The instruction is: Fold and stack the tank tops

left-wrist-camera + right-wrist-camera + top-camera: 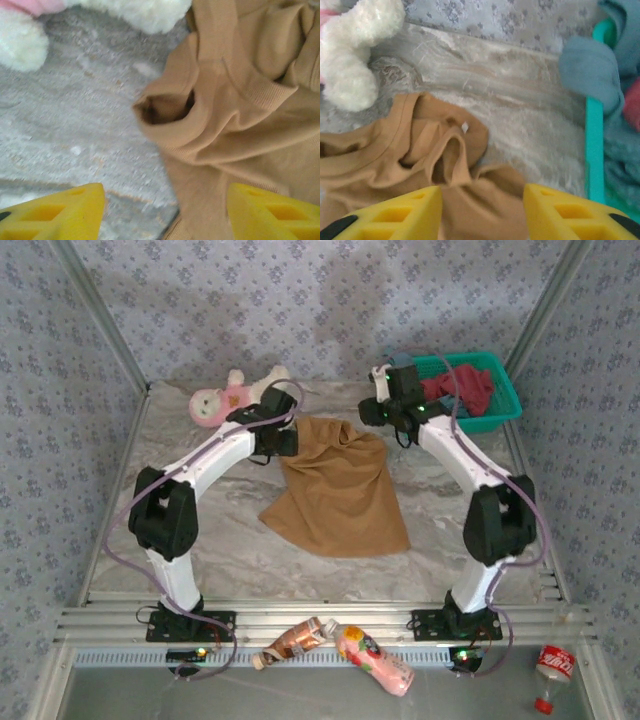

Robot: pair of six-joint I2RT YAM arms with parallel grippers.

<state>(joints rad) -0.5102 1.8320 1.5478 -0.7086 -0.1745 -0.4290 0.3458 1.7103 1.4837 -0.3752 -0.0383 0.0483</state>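
**Both jaws unclenched over the neck end of the tan-brown cloth tank top (340,490)**

Our left gripper (165,194) holds its jaws parted with nothing clamped between them, poised just over the tank top's rumpled left shoulder corner. Our right gripper (482,192) is likewise spread and empty-handed above its bunched right strap. The top itself lies on the grey marbled table (220,530), hem toward the arm bases. Just past its left corner lies the white plush doll in pink clothes (225,400). To its right stands the teal plastic lattice basket (512,400), holding the dark red tank top (465,388). As far as the blurred wrist view lets us judge, the dusty blue tank top (587,70) spills over the basket's rim.
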